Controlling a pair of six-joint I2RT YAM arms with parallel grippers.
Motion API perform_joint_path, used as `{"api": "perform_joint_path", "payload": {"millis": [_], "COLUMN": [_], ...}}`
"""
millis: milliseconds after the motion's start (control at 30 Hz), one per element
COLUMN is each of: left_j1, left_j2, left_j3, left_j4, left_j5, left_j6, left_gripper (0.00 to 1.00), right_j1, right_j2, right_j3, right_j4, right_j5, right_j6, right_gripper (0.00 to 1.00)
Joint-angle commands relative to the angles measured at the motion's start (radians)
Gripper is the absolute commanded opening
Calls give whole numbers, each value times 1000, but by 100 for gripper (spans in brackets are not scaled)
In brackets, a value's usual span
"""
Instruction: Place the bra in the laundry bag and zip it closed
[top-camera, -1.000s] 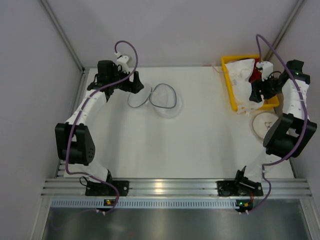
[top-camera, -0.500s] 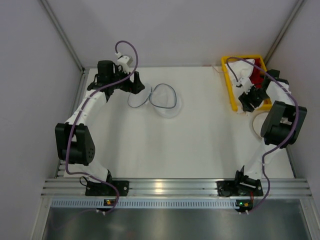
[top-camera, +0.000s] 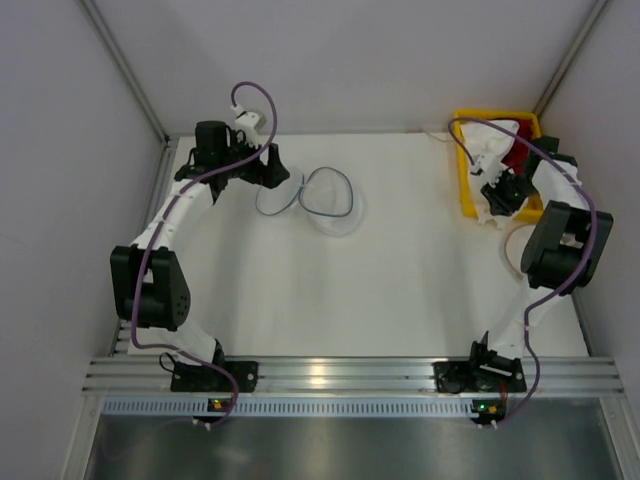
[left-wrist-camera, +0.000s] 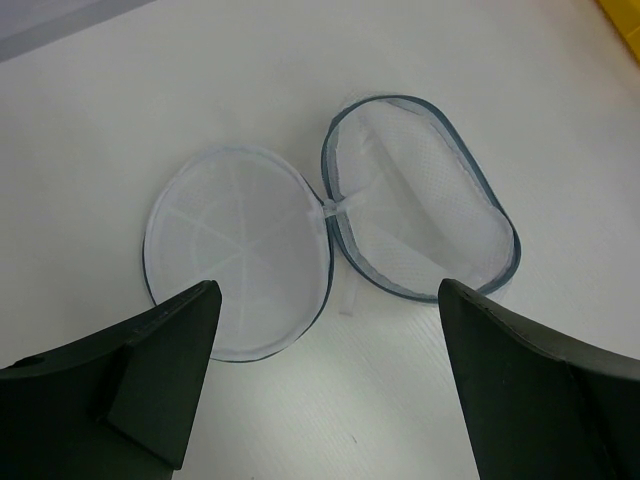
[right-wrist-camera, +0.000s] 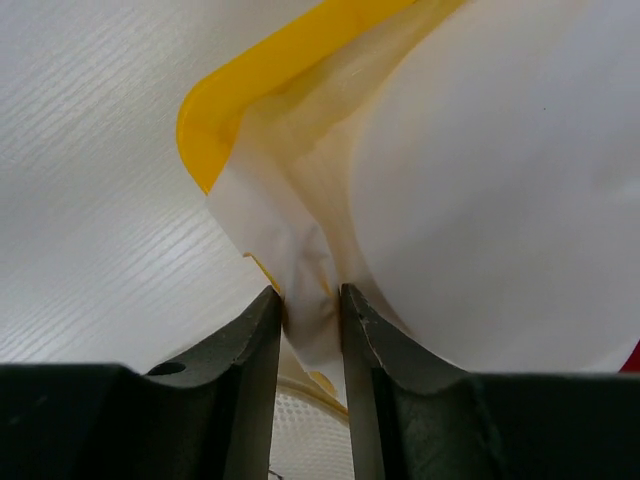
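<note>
The white bra (top-camera: 493, 150) lies in the yellow bin (top-camera: 463, 178) at the back right; it fills the right wrist view (right-wrist-camera: 500, 170). My right gripper (top-camera: 497, 200) (right-wrist-camera: 311, 300) is shut on a fold of the bra at the bin's near corner. The laundry bag (top-camera: 318, 196) lies open on the table as two round mesh halves with a dark rim, clear in the left wrist view (left-wrist-camera: 415, 215). My left gripper (top-camera: 272, 170) (left-wrist-camera: 330, 310) is open and empty, hovering just beside the bag's left half.
A red garment (top-camera: 517, 150) lies in the bin beside the bra. A cream round pouch (top-camera: 522, 247) rests on the table near the right arm. The yellow bin's rim (right-wrist-camera: 260, 70) stands right before my right fingers.
My right gripper has come down over the bin's near corner and closed on the bra's fabric. The left arm has not moved.
</note>
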Motion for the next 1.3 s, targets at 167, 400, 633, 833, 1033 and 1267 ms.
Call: {"api": "perform_joint_path", "payload": {"millis": [167,400,633,833,1033,1267], "left_j1": [3,3,5,5,5,5], "left_j2": [19,16,-15,-32,-47,-75], "left_j3": [30,35,17,18,20,6], "left_j4": [19,19,14,8,8,10], "left_j5": [10,12,9,16,23,47], "left_j6": [-5,0,14,27,37,38], "left_gripper": [96,96,96,96,96,96], "right_j1": [-5,-6,-13,0,33,144], "right_j2": [-18,-19,-90,-209,-400,-579], "right_j3": [127,168,275,339,262,169], "right_j4": [-83,-118,-219,-285,-267,-327], "right_j5": [-38,-63,-167,-290,-359,-410], "right_j6": [-21,-5,73,193,295,357], "right_gripper": [7,0,0,0,0,0]}}
